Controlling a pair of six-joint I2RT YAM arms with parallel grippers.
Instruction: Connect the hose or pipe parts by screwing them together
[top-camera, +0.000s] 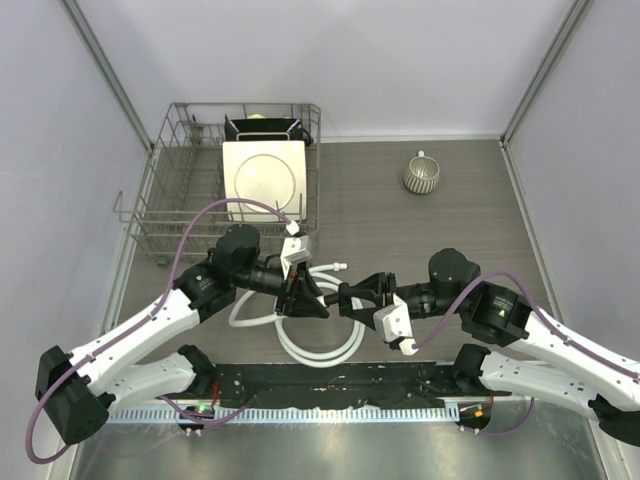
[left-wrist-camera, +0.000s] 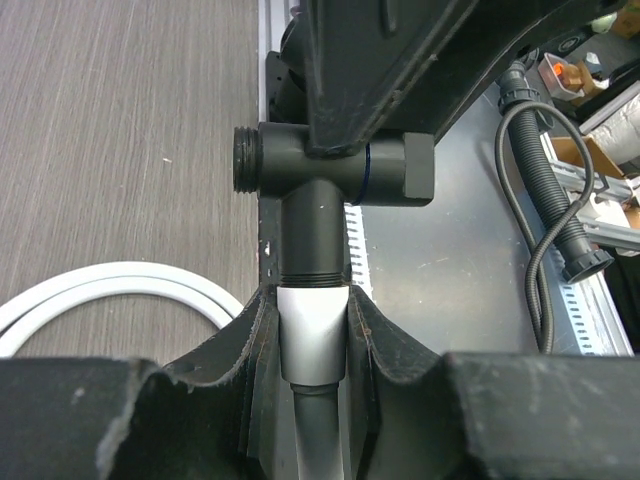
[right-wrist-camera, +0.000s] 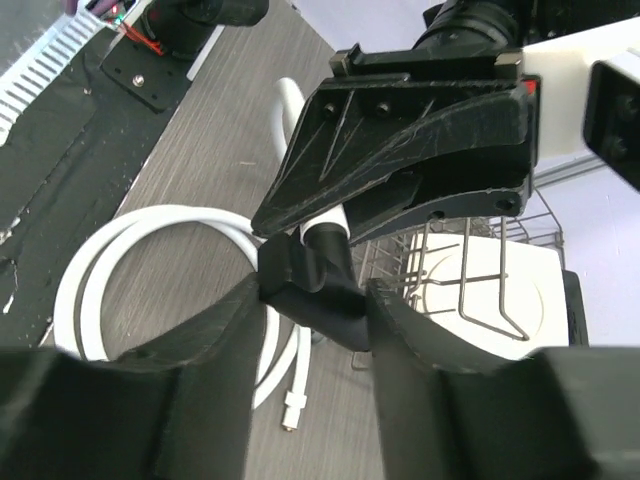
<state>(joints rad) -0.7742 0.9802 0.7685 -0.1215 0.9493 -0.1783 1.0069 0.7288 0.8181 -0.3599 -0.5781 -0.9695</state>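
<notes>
Wooden table (top-camera: 430, 240), just before the dish rack (top-camera: 165, 170): your left gripper (left-wrist-camera: 312, 310) jaws clamp the hose connector (left-wrist-camera: 312, 345) at the black T-fitting (left-wrist-camera: 330, 170), right gripper (right-wrist-camera: 312, 295) jaws straddle that fitting, grip undeterminable; any slip or tilt there could cross-thread the joint.

A robot lab test cell dressed as a kitchen: plain white walls (top-camera: 350, 60) on metal frame posts (top-camera: 113, 85) box in a wood-grain table (top-camera: 450, 220) carrying a wire dish rack (top-camera: 148, 200), plate (top-camera: 265, 175) and ribbed cup (top-camera: 421, 175).
</notes>
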